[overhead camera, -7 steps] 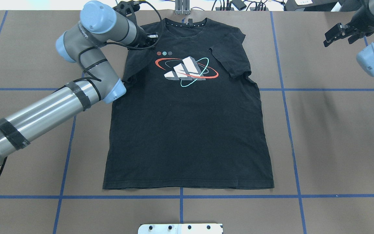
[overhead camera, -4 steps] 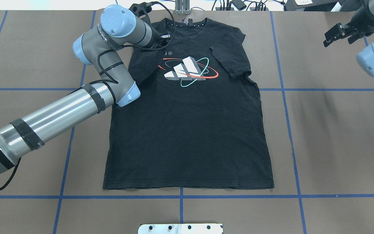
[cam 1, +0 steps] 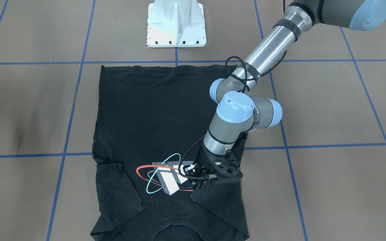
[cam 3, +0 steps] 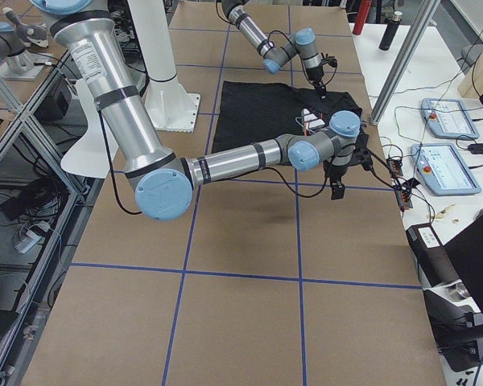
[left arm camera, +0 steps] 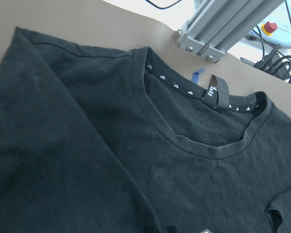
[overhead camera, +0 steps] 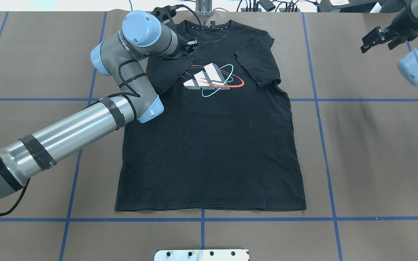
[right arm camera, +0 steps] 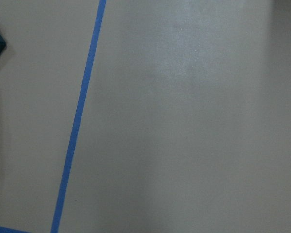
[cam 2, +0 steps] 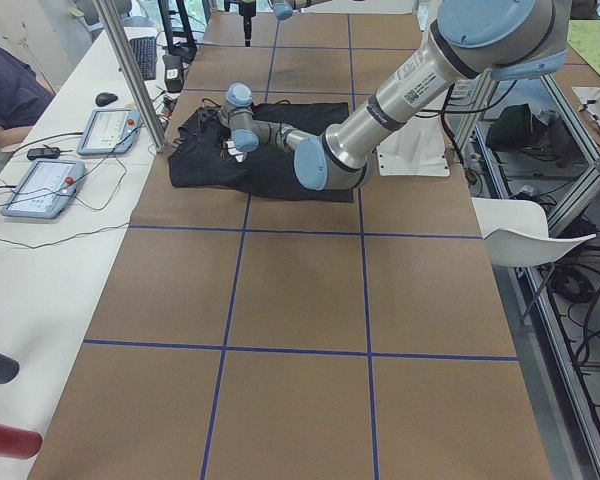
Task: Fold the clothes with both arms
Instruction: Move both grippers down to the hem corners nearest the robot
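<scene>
The black T-shirt lies flat on the brown table, collar at the far edge, chest print facing up. It also shows in the front view and the left wrist view. My left gripper is opening to let go of the shirt's left sleeve, folded inward over the chest, beside the print. The other sleeve lies folded inward. My right gripper is open and empty, raised above the table's far right corner, well away from the shirt.
A white pedestal base stands at the robot's side of the table. An aluminium post and cables sit just past the collar. Blue tape lines cross the table. A side bench with tablets runs along the far edge.
My left arm has swung to the right with the sleeve, dragging it over the chest and covering the small round logos. The right arm has hardly moved.
</scene>
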